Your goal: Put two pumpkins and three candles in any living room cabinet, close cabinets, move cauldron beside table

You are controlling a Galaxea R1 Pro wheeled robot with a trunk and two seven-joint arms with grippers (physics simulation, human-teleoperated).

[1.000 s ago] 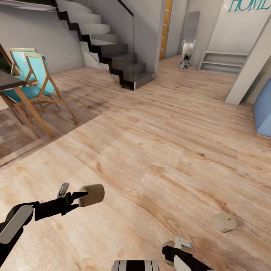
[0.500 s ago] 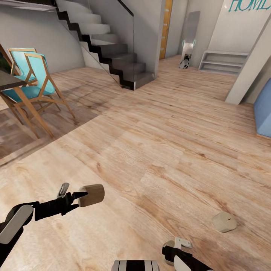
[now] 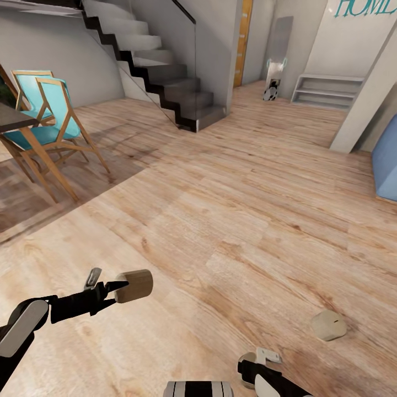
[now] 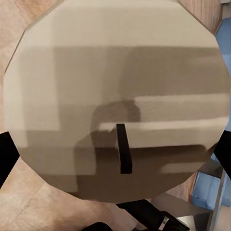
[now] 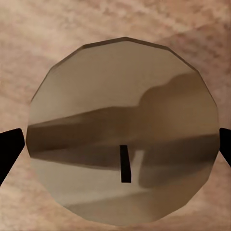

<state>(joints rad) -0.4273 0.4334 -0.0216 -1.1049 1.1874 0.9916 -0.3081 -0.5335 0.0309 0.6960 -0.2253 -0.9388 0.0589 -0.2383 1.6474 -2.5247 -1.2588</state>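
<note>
Currently standing still on open wood floor point(image 3: 231, 220); stairs point(image 3: 160, 60) far left of centre, turquoise chairs point(image 3: 47, 110) at far left.

Left claw point(image 3: 124, 286): clenched on first candle point(image 3: 135, 285), a short beige cylinder held clear of the floor at near left. The left wrist view has its round face and dark wick point(image 4: 124, 154) between the black fingertips.

Right claw point(image 3: 259, 366): at the near edge, right of centre. In the right wrist view, second candle point(image 5: 122, 130) sits between the two fingertips, which meet its sides. I judge it grasped, though the head view gives little to confirm this.

Third candle point(image 3: 328, 325): lying on the floor at near right, apart from both claws, untouched.

Progress (judgement): early.
- Two candles in hand, none stowed.
- Third candle needs a later pickup, as both claws are occupied.
- Pumpkins, cabinet closing and cauldron placement: status cannot be assessed here, so I count all as outstanding.
</note>
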